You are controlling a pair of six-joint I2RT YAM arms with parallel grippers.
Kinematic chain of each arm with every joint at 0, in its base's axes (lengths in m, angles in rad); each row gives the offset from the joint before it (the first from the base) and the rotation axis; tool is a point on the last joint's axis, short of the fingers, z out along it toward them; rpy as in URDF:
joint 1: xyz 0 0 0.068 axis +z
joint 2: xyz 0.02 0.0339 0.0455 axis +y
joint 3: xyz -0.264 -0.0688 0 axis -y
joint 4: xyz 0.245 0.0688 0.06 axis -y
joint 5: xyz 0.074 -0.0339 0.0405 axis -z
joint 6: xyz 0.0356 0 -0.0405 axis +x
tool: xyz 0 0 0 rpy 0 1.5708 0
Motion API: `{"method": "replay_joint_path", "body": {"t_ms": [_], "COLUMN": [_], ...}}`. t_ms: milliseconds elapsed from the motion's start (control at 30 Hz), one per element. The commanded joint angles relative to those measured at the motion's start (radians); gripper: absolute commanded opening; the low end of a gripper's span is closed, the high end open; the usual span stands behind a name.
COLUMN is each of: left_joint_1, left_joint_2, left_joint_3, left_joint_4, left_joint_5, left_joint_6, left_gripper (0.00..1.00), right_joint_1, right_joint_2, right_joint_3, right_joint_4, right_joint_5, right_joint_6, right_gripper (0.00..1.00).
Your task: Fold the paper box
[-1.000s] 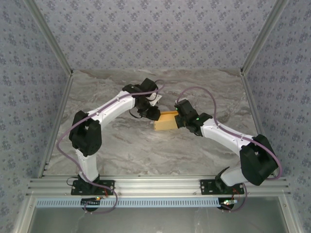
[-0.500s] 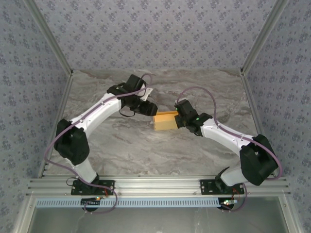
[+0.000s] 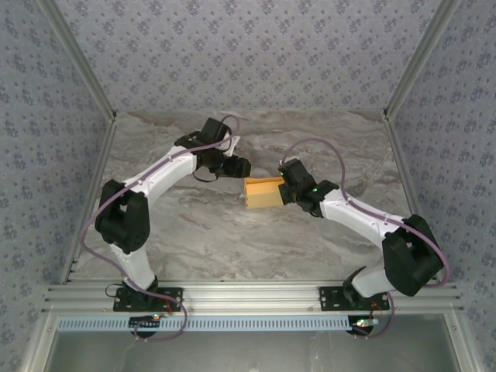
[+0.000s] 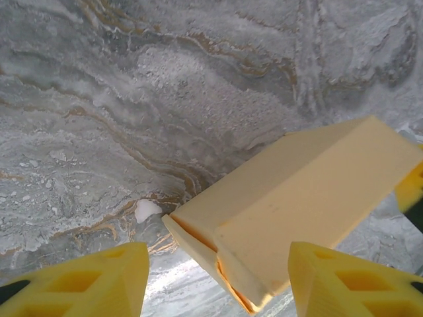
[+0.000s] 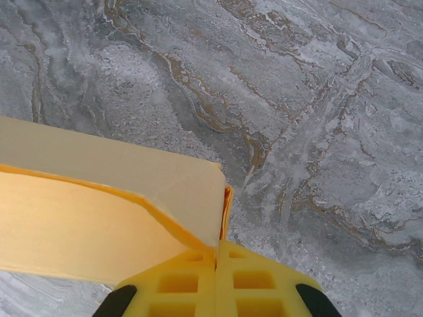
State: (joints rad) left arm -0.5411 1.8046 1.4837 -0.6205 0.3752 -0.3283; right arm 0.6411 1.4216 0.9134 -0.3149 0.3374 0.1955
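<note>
1. The paper box [image 3: 263, 192] was roughly mid-counter [image 3: 201, 240], between the two claws. It was yellow-orange card in an open rectangular shape, long side running left-right in the top view. I couldn't tell whether it rested flat on the marble-pattern surface or was held just off it.
2. The right claw [image 3: 286, 191] was at the box's right end. In the wrist view its yellow fingers [image 5: 178, 284] were pressed together with a card edge of the box [image 5: 99, 224] pinched in the seam between them, so it was clamped on the box.
3. The left claw [image 3: 239, 167] was just off the box's upper-left corner, pointing at it, jaws standing apart.
4. In the left wrist view the box [image 4: 310, 191] lay tilted, its end between the two yellow fingers [image 4: 86, 281]. There was a clear gap on the left of that view. The other finger was very close to the box corner, and I couldn't tell whether it touched.
5. That end showed a flap edge slightly proud, with a thin orange slit along it, so not flush.
6. A small white speck [image 4: 147, 210] was on the counter just beside the box's near corner.
</note>
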Motion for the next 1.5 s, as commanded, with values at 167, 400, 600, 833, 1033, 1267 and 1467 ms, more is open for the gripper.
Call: {"method": "replay_joint_path", "body": {"t_ms": [167, 400, 600, 833, 1033, 1267, 1467], "left_joint_1": [0.004, -0.003, -0.010, -0.009, -0.009, -0.041, -0.144], "left_joint_2": [0.003, -0.013, -0.024, -0.042, -0.111, -0.234, -0.252], "left_joint_3": [-0.036, -0.121, -0.162, -0.164, -0.180, -0.264, -0.288], "left_joint_4": [0.060, 0.119, 0.147, 0.152, 0.165, 0.212, 0.175], "left_joint_5": [0.044, 0.069, 0.062, 0.034, -0.031, -0.075, -0.206], "left_joint_6": [-0.028, -0.058, -0.069, -0.072, -0.070, -0.037, 0.016], "left_gripper": [0.53, 0.51, 0.51, 0.51, 0.55, 0.61, 0.56], "right_joint_1": [0.006, 0.008, 0.007, 0.008, 0.007, 0.006, 0.005], "right_joint_2": [0.024, 0.024, 0.022, 0.019, 0.022, 0.022, 0.022], "right_joint_3": [-0.012, -0.018, -0.016, -0.006, -0.001, 0.004, 0.004], "right_joint_4": [-0.070, -0.069, -0.072, -0.082, -0.085, -0.091, -0.089], "right_joint_5": [-0.026, -0.025, -0.024, -0.018, -0.020, -0.017, -0.017], "right_joint_6": [0.016, 0.020, 0.022, 0.019, 0.018, 0.013, 0.013], "right_gripper": [0.00, 0.00, 0.00, 0.00, 0.00, 0.00, 0.00]}}
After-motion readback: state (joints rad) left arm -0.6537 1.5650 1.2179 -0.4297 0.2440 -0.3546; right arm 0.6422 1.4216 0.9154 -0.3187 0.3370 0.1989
